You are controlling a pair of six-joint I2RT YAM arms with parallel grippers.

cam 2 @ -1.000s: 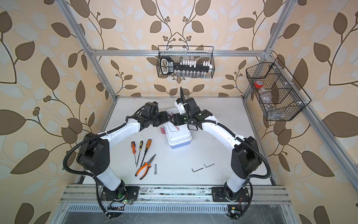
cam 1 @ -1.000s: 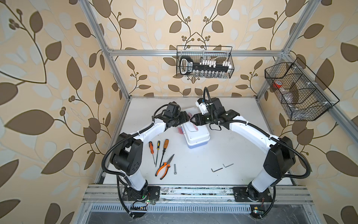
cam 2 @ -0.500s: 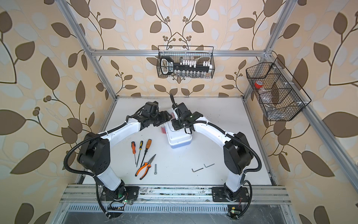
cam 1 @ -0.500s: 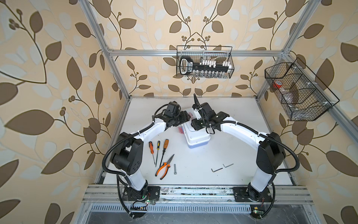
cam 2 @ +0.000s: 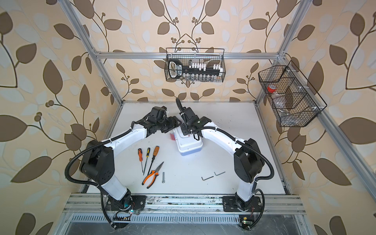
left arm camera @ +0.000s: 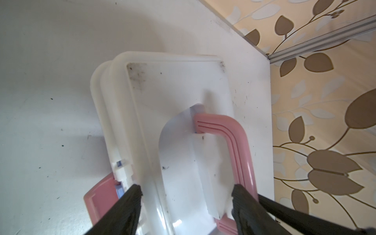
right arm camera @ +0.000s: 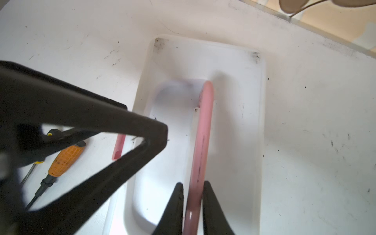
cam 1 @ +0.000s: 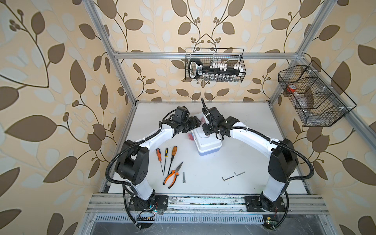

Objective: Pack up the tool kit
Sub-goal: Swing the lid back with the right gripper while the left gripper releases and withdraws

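We see the tool kit (cam 1: 208, 142) lying closed on the table (cam 1: 264, 114), a little behind its middle, white lid up. The right gripper (right arm camera: 192, 188) pinches the kit's pink handle (right arm camera: 204, 130) between nearly closed fingers. The left gripper (left arm camera: 186, 189) hangs over the lid with fingers spread wide, gripping nothing. Three screwdrivers (cam 1: 166, 151), pliers (cam 1: 173, 175) and two hex keys (cam 1: 233, 176) lie nearer the front.
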